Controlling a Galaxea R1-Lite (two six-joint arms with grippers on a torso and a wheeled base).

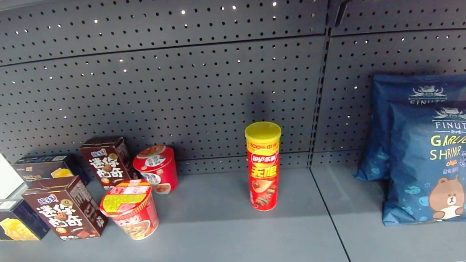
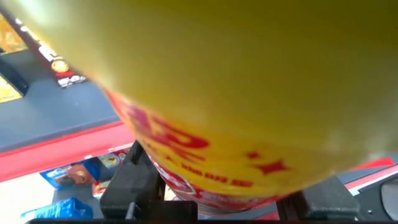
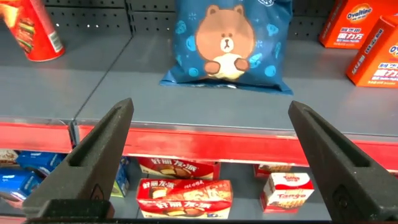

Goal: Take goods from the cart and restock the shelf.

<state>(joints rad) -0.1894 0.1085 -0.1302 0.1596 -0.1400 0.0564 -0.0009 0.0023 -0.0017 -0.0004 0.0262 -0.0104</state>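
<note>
The left gripper point(image 2: 224, 194) is clamped around a red cardboard crisp tube with a yellow plastic lid point(image 2: 236, 81), held just off the grey metal shelf point(image 1: 226, 241), while the right gripper point(image 3: 210, 107) hangs spread wide before the blue bear-print snack bag point(image 3: 227, 43)

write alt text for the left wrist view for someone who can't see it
A yellow and red chips can, seen very close, is held in the left pincer, black fingers on either side. Behind it are a grey shelf with a red front edge and blue packs on a lower level.
</note>
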